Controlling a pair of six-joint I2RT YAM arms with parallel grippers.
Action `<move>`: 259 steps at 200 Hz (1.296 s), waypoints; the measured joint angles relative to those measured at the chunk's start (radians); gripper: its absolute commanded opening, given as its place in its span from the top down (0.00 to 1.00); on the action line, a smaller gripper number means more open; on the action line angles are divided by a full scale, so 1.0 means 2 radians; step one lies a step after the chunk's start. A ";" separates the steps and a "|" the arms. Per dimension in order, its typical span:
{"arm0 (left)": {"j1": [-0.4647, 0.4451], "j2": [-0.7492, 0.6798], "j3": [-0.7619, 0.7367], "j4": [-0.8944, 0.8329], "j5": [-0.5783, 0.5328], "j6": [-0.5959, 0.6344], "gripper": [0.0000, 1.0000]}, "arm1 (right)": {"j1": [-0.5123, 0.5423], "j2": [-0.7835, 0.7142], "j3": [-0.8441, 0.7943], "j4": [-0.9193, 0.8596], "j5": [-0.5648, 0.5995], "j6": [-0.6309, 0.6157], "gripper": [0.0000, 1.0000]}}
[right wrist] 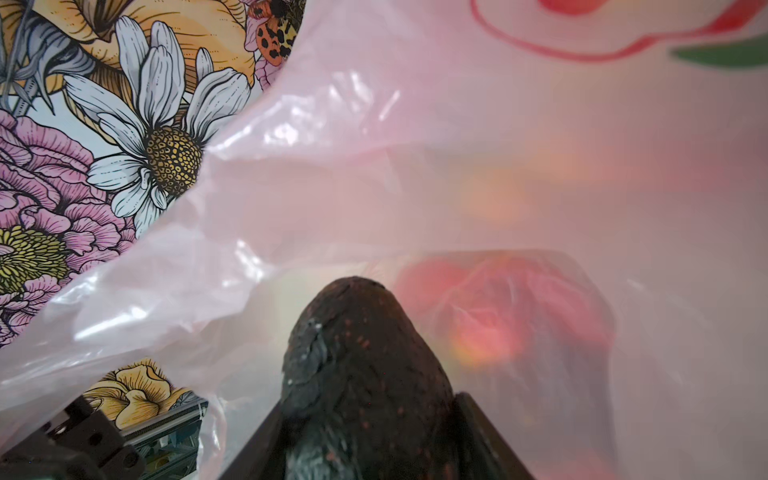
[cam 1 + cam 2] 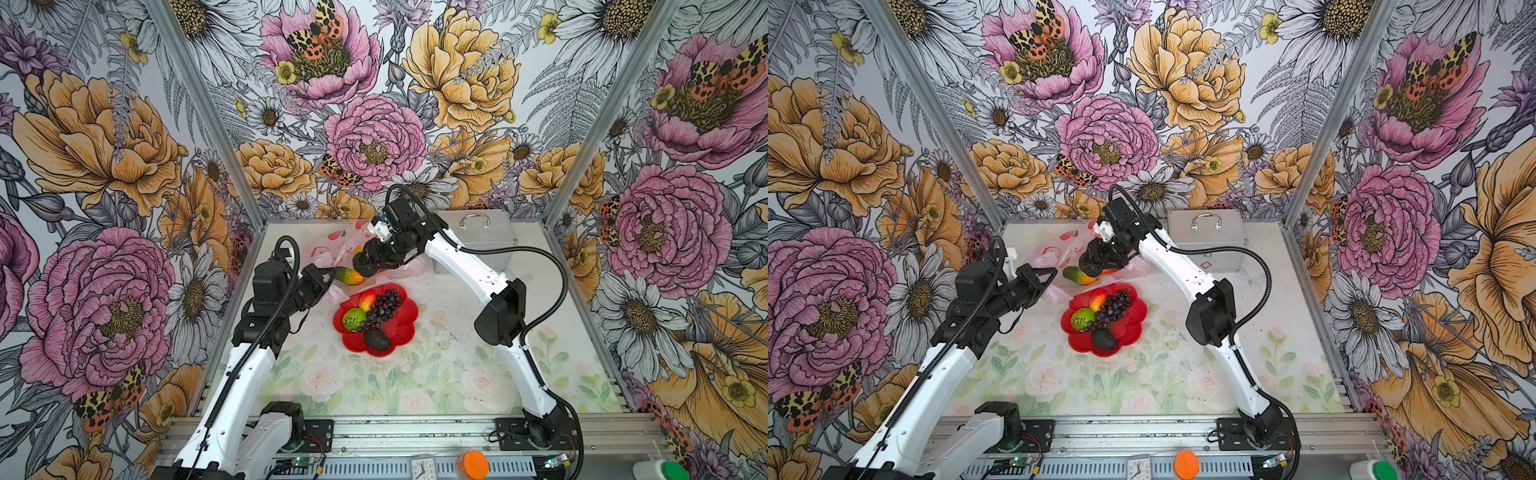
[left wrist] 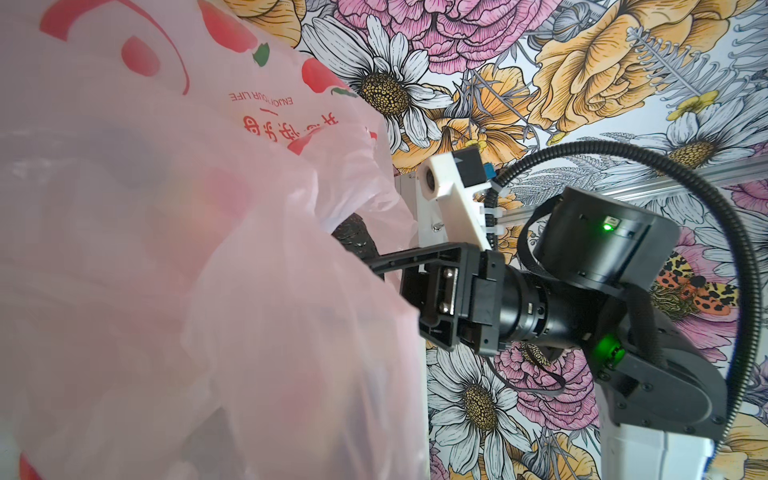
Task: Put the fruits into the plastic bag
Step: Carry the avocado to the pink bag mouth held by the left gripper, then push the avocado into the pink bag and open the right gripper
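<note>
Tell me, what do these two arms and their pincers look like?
The left arm and right arm have white shell links with bulky black joints. A black ribbed hose loops along each. The left gripper and right gripper are black, with angular strut-like fingers; a white camera bracket sits at the wrist, and small green lights glow.

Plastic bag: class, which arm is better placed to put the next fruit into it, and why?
Right. The right gripper grips a blackish avocado-like fruit at the mouth of the plastic bag, so it probably only needs to release. The left gripper is shut, seemingly pinching the bag's edge.
</note>
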State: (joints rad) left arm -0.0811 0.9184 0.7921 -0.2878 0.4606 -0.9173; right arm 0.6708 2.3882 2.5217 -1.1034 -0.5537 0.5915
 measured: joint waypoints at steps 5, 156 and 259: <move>0.000 0.000 0.000 0.000 0.000 0.000 1.00 | 0.000 0.006 0.006 0.000 0.000 0.000 0.65; 0.000 0.005 0.000 -0.001 0.000 0.004 1.00 | 0.000 0.121 0.083 0.050 0.054 0.023 0.65; -0.008 0.007 0.000 -0.008 0.000 0.010 1.00 | -0.008 0.147 0.083 0.100 0.064 0.070 0.40</move>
State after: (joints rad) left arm -0.0963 0.9333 0.7929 -0.3031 0.4603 -0.8978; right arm 0.6548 2.6827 2.6884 -0.9043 -0.4267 0.7307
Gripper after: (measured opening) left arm 0.050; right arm 0.570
